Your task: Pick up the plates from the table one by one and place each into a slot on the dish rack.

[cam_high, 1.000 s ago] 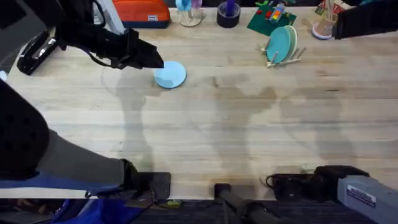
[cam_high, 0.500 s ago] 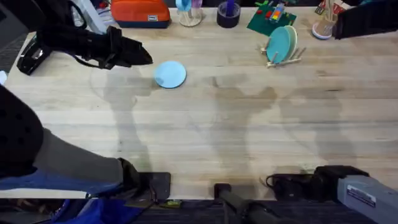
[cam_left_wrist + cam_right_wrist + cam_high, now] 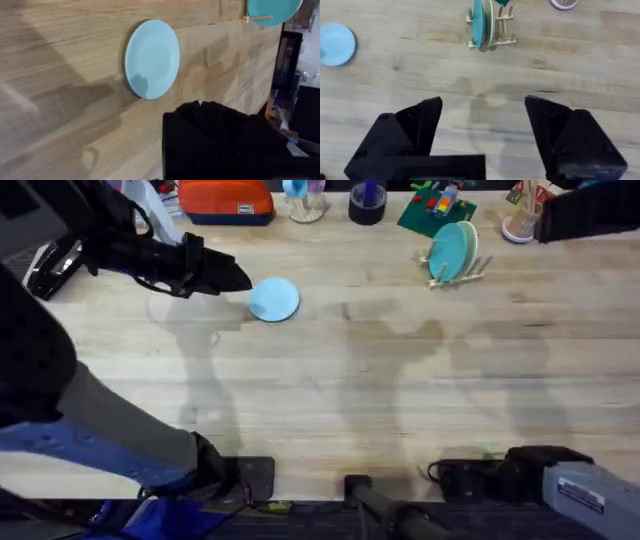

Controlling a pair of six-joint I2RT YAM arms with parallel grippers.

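Lying flat on the table (image 3: pixel 330 400), the pale sky-blue plate (image 3: pixel 273 299) sits toward the far left part of the light-wood surface, and nothing is holding it. The left gripper (image 3: pixel 238 278) is just beside the plate, on its left, with the dark tip close to the plate's rim; from the overhead view I cannot tell if the tip touches the rim or is a little above it. In the left wrist view the plate (image 3: pixel 152 58) is whole and round on the planks, and the gripper's own fingers form one dark mass, so I cannot tell how far this claw is open. It has no hold of the plate.

The dish rack (image 3: pixel 455 268) stands well apart, at the far right side of the table. A darker teal plate (image 3: pixel 451 248) stands on edge in the rack between the thin dowels.

The right gripper (image 3: pixel 484 131) is seen in its own wrist view, above bare table. Its two black fingers (image 3: pixel 422 120) are spread wide apart and there is nothing between them. In this same view the rack (image 3: pixel 491 29) with the teal plate is farther off, and the pale blue plate (image 3: pixel 336 44) is far to one side.
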